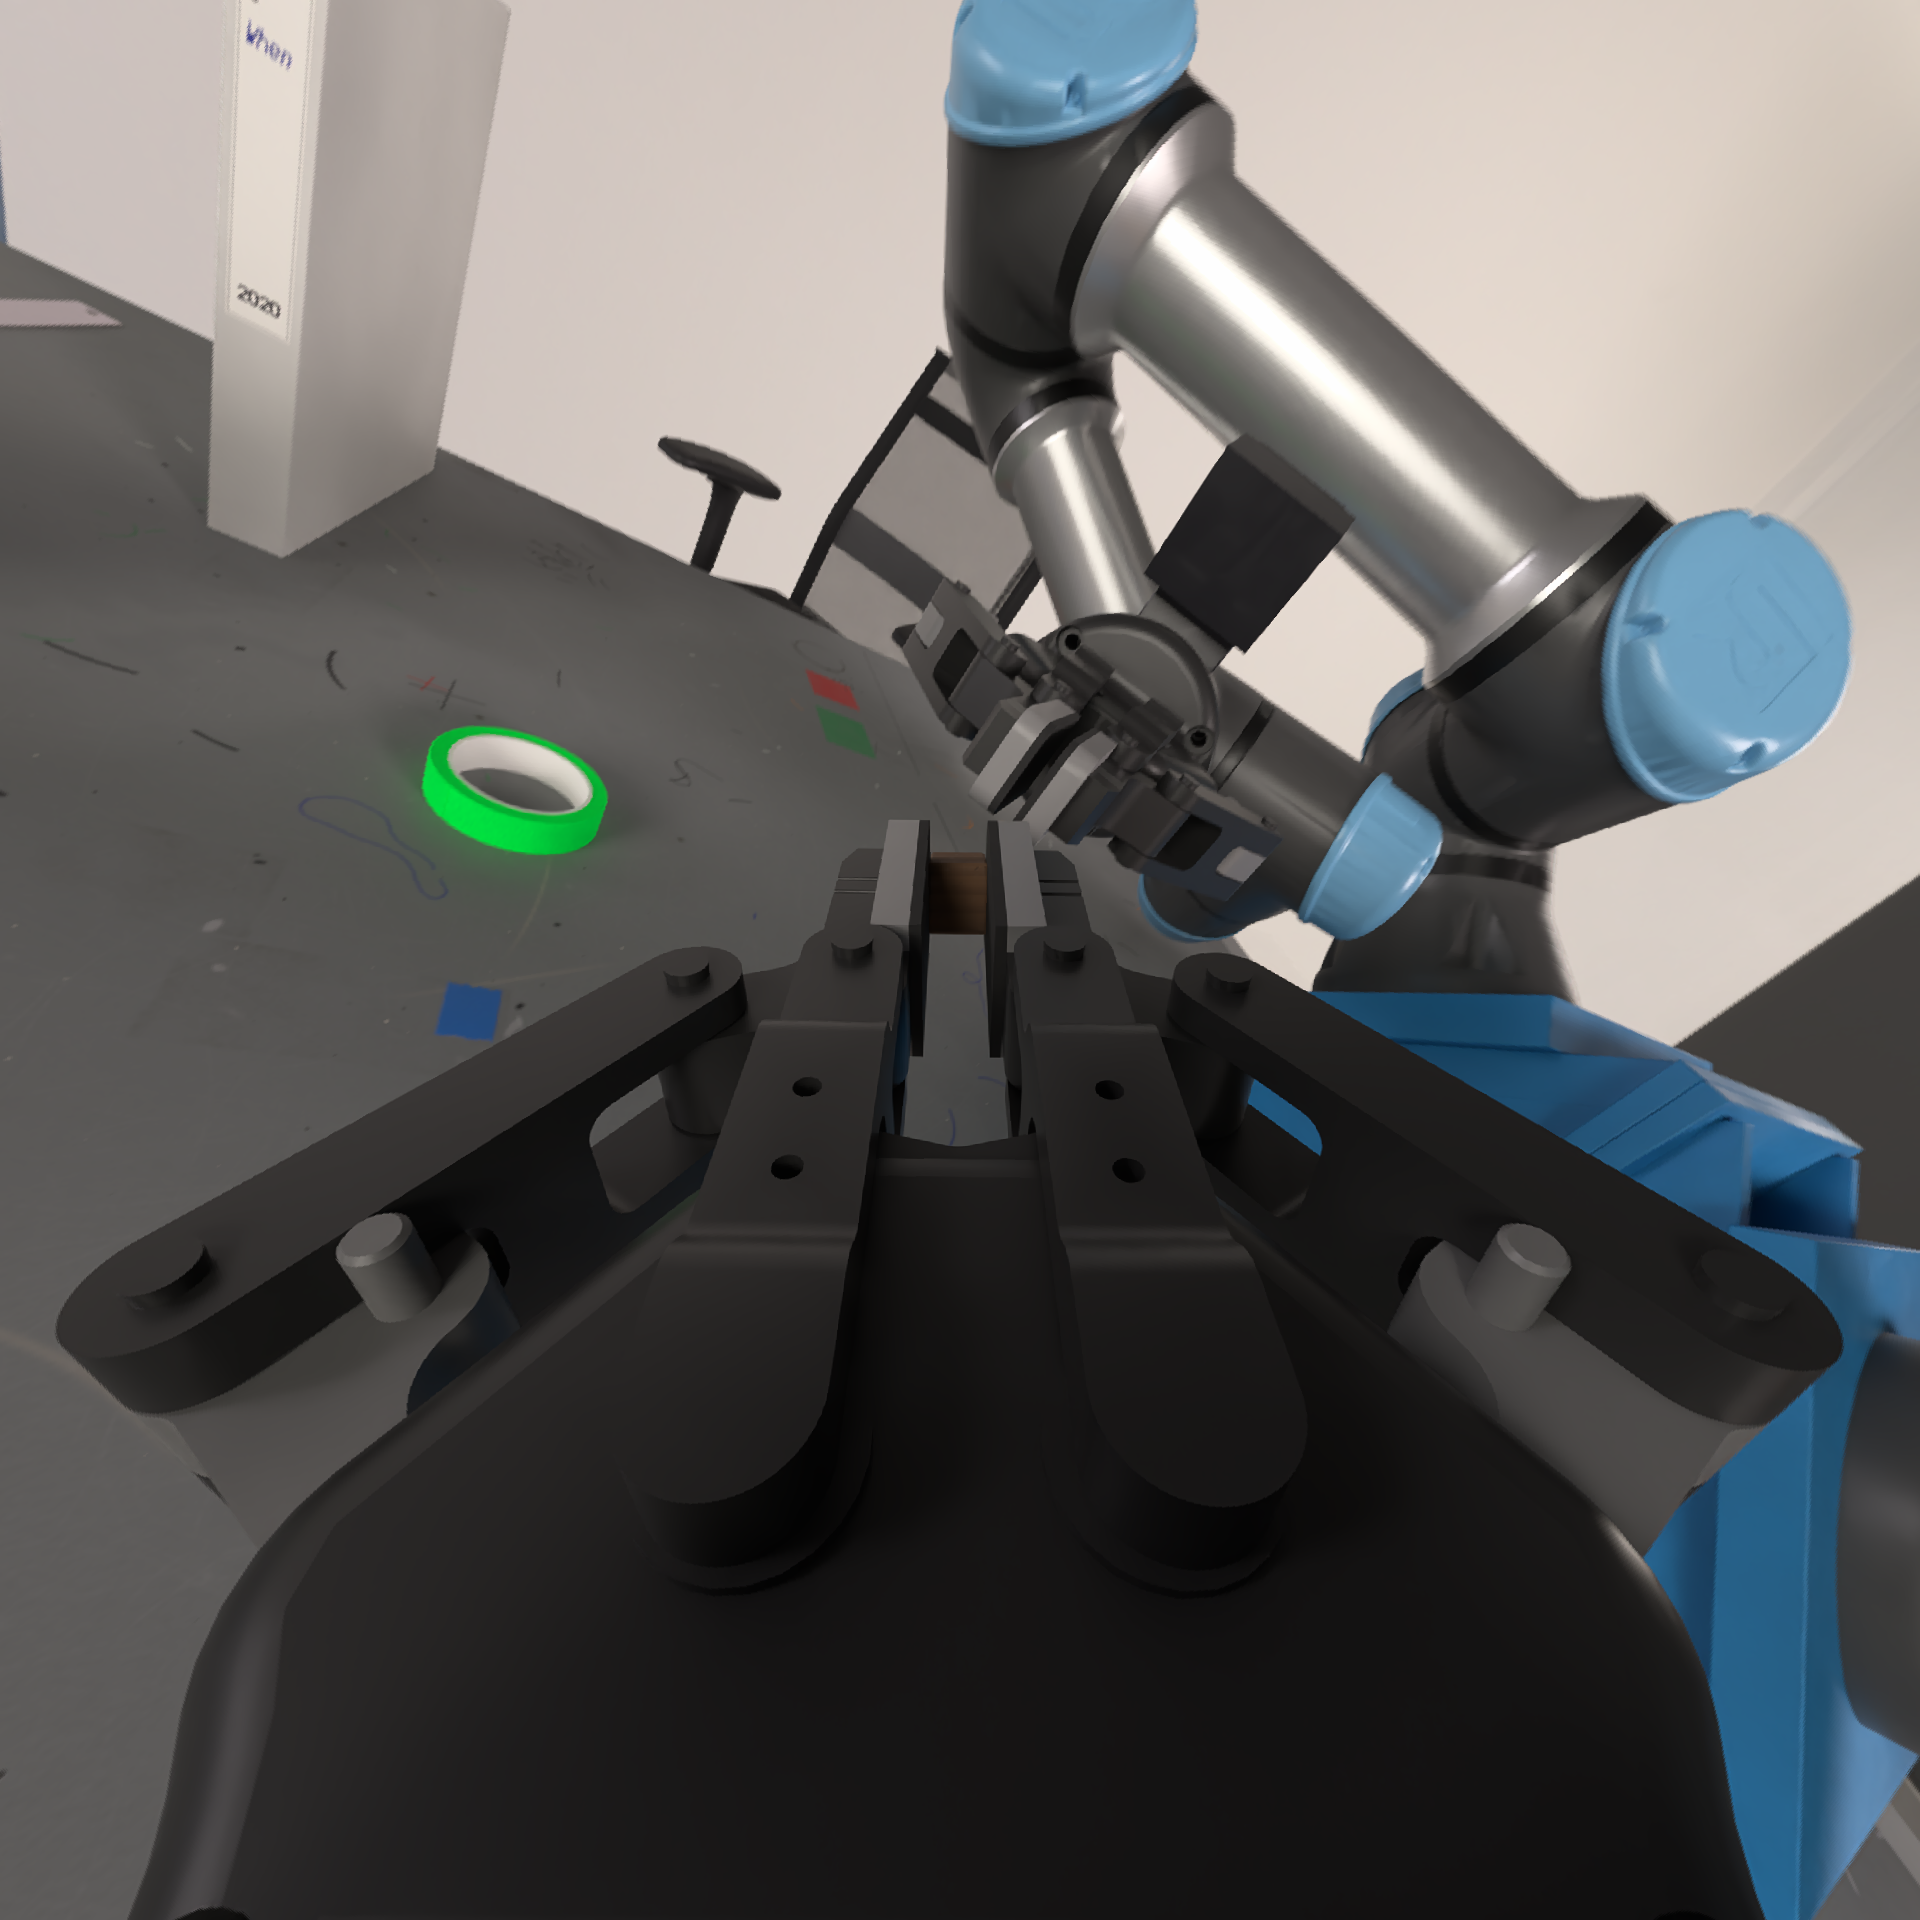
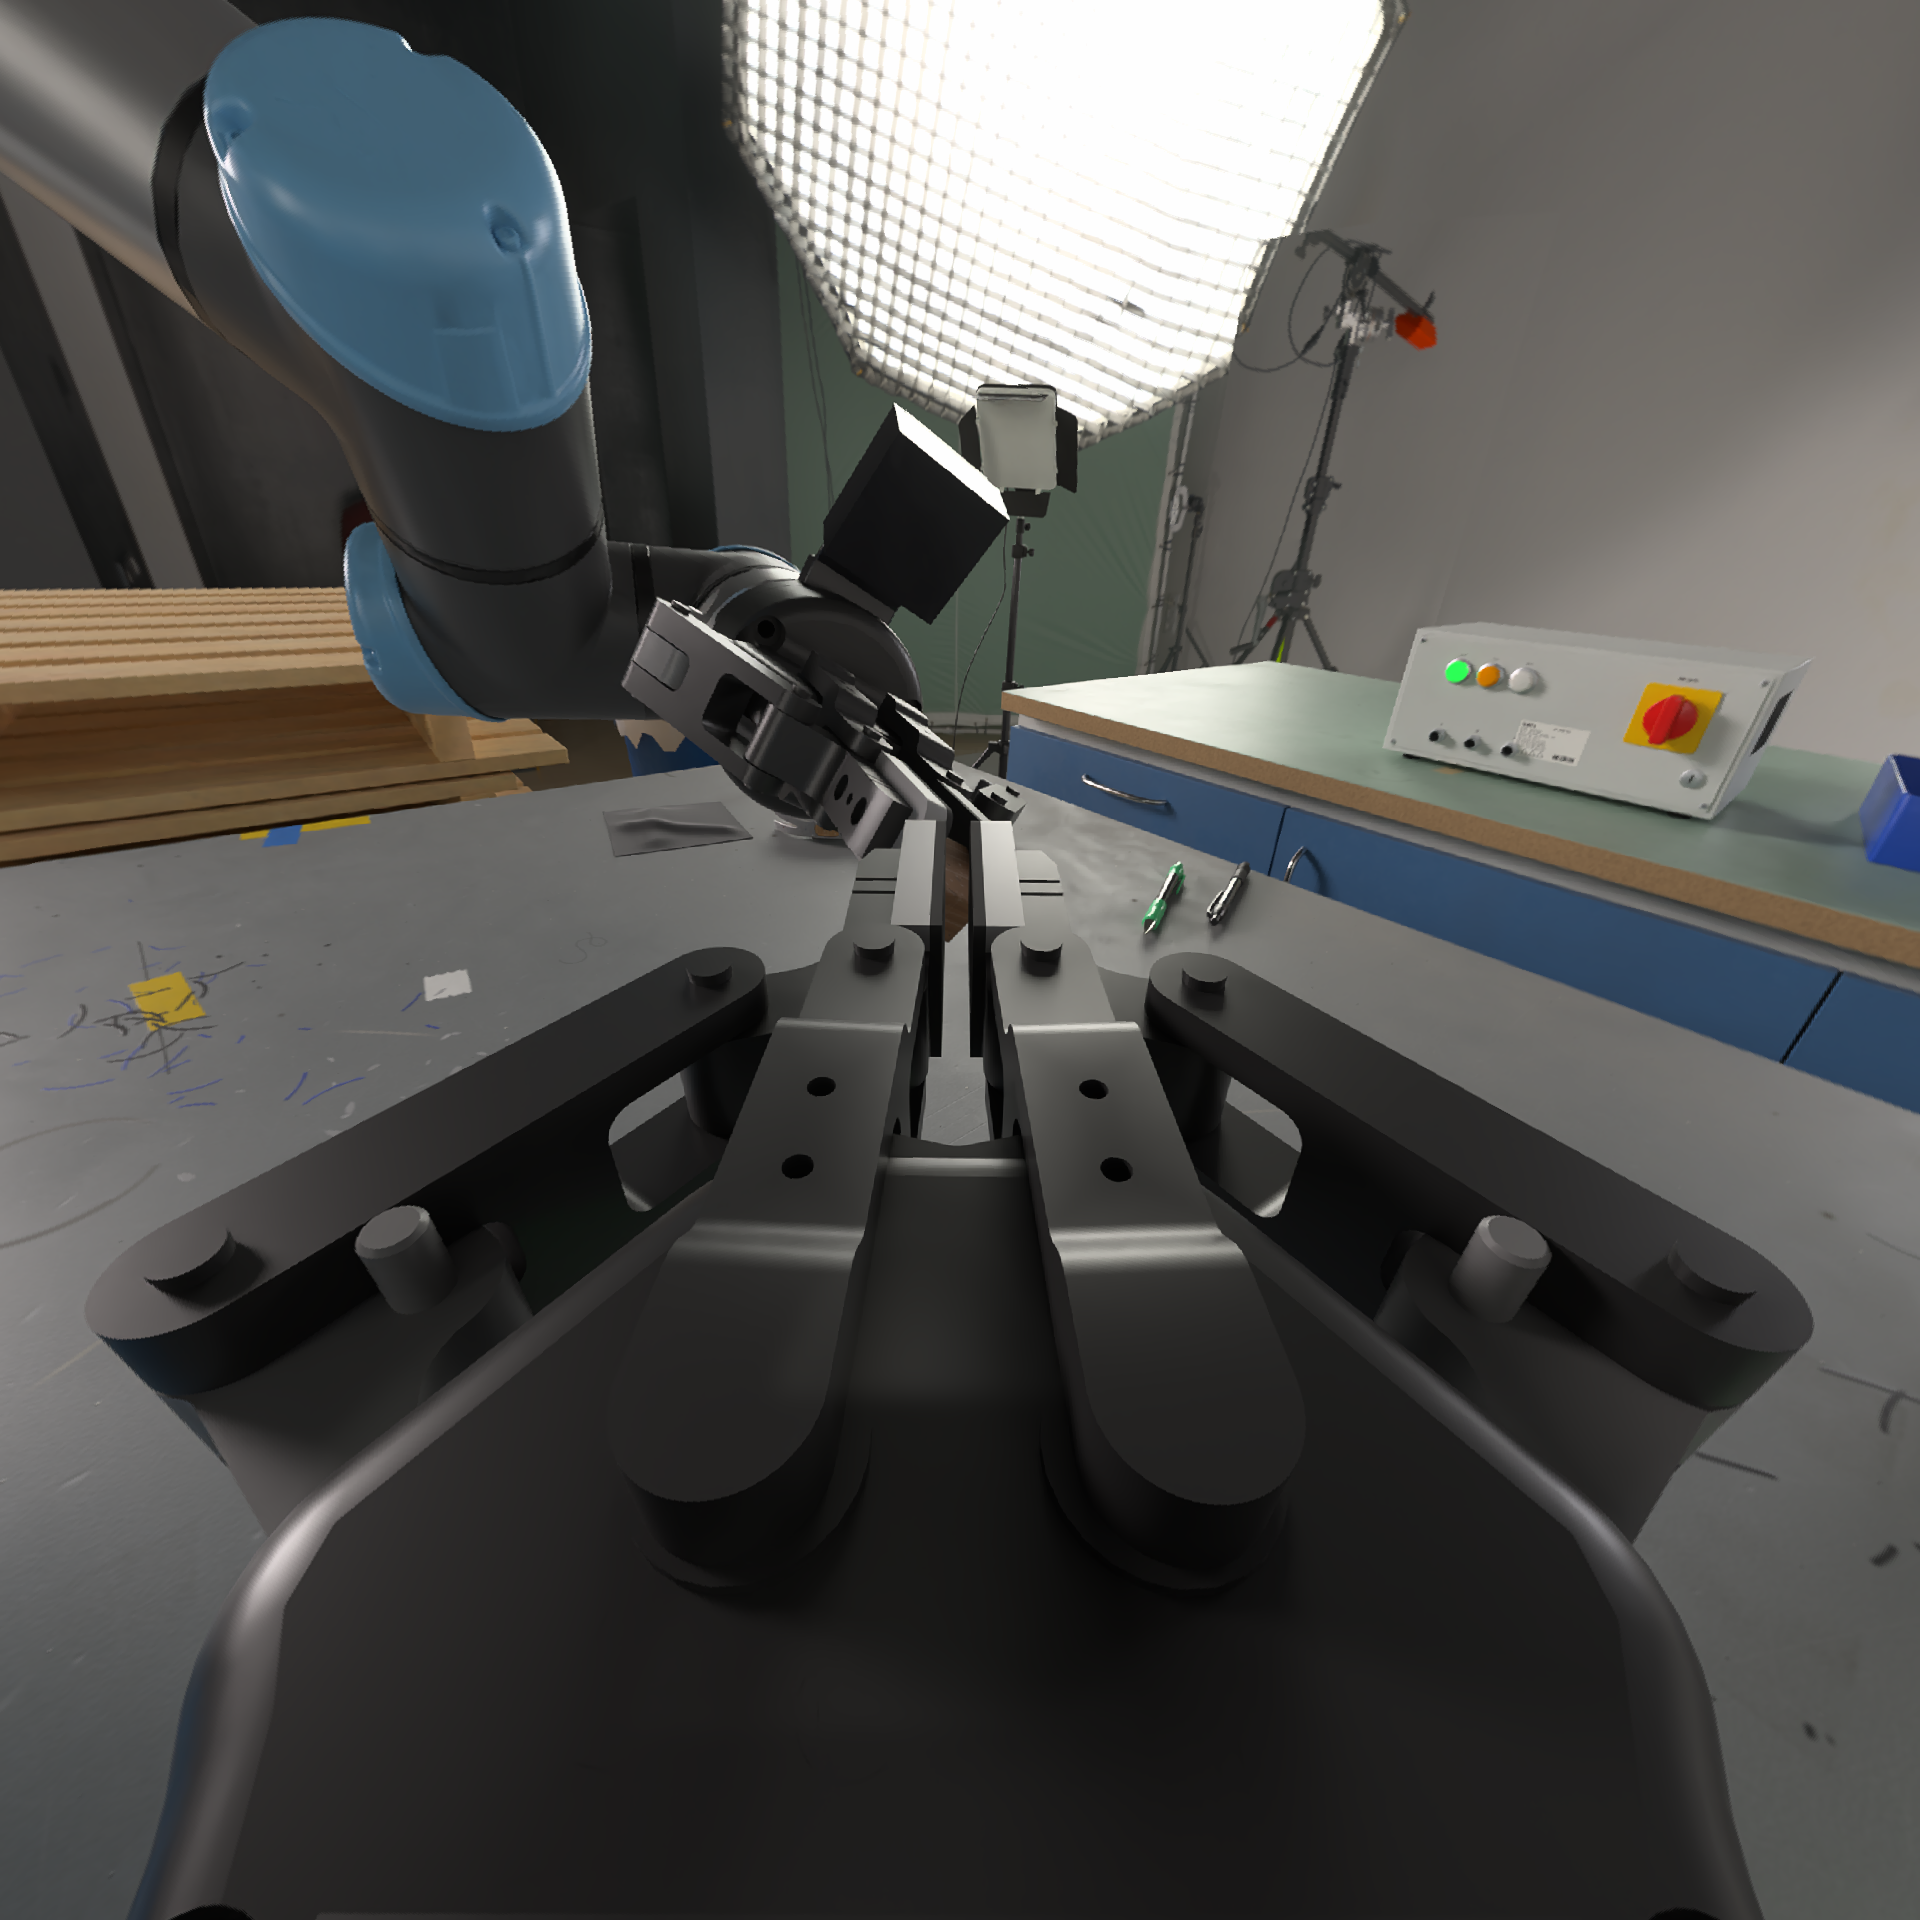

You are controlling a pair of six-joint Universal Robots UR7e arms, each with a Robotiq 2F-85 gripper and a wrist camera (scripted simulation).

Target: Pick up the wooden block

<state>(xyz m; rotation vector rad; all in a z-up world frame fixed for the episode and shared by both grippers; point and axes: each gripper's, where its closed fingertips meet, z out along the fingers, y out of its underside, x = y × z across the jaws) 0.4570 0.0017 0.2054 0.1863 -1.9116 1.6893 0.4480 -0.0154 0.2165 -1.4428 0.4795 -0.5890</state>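
In the left wrist view, the left gripper (image 1: 957, 878) was clamped on the wooden block (image 1: 956, 891), whose brown face filled the narrow gap between its two pads, above the grey table (image 1: 260, 831). The right gripper (image 1: 1039, 774) reached in from the upper right, its fingertips nearly together just beside the block; whether it gripped the block could not be told from here. A roll of green tape (image 1: 514, 790) lay flat on the table to the left, and a white binder (image 1: 343, 260) stood upright farther back.

In the right wrist view, the right gripper (image 2: 956, 883) was nearly closed but empty, the same wooden block (image 2: 958, 894) showing as a thin brown strip beyond its pads. The left gripper (image 2: 961, 795) met it from the upper left, fingertips at the block. A green pen (image 2: 1164, 897) and a dark pen (image 2: 1227, 890) lay side by side on the table (image 2: 416, 935) to the right.
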